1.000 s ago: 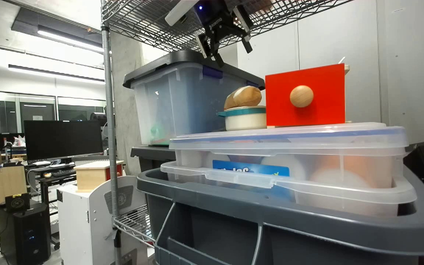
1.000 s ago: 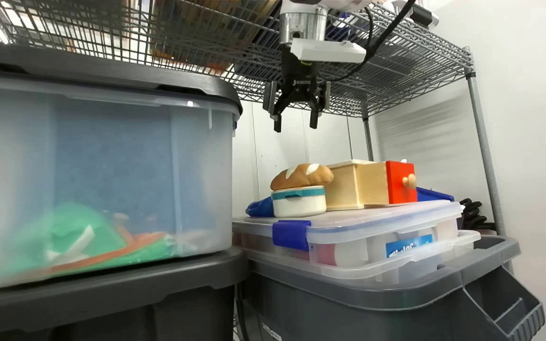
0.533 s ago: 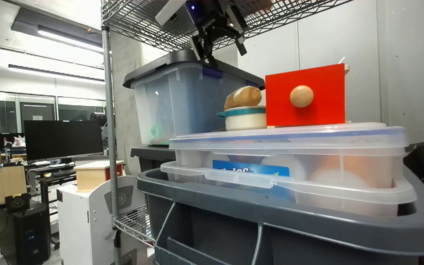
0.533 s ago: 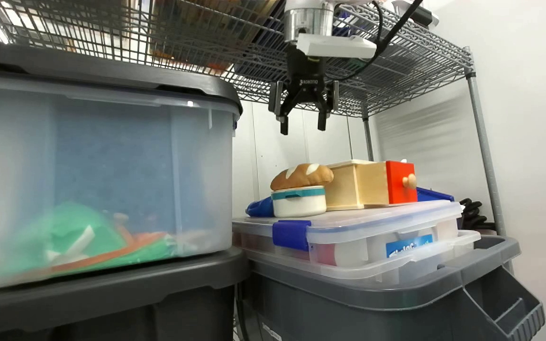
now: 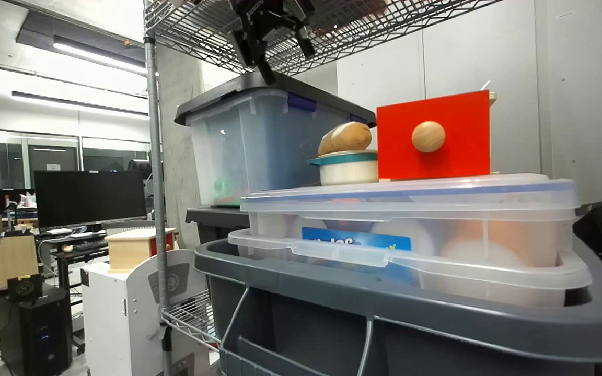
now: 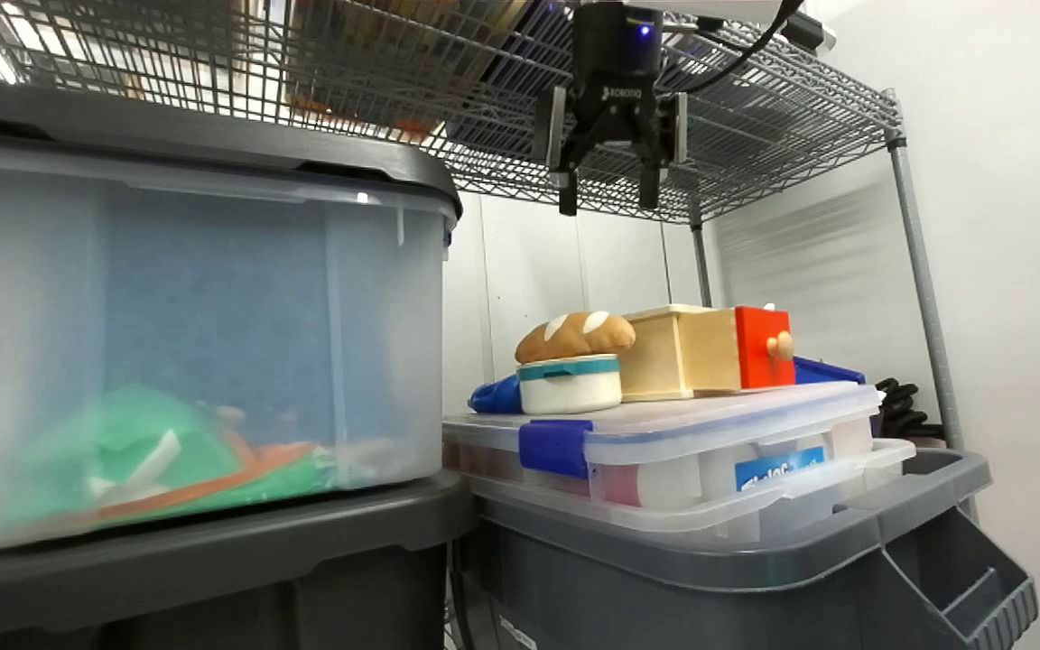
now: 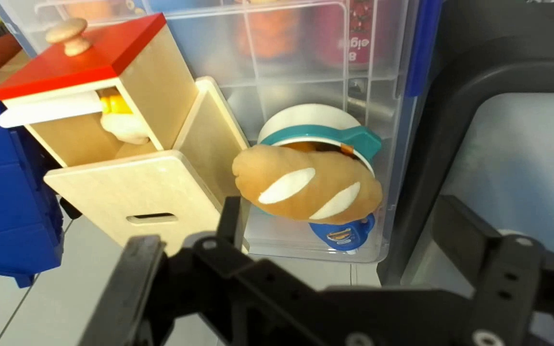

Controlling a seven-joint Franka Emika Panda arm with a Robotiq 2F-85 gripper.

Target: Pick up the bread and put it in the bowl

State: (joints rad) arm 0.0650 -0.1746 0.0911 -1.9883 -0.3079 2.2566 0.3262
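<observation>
My gripper hangs empty, spread wide, above the bread, which lies across the bowl: placing looks done, save perhaps settling it fully inside.

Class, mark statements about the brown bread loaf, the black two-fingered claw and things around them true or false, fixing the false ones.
1. The loaf rests on a round cream-and-teal bowl. True.
2. The claw is open. True.
3. The claw touches the loaf. False: it hangs higher, apart.
4. A flat red panel bears a round wooden knob. True.
5. The bowl lies upside down. False: it stands upright on a clear plastic box.
</observation>
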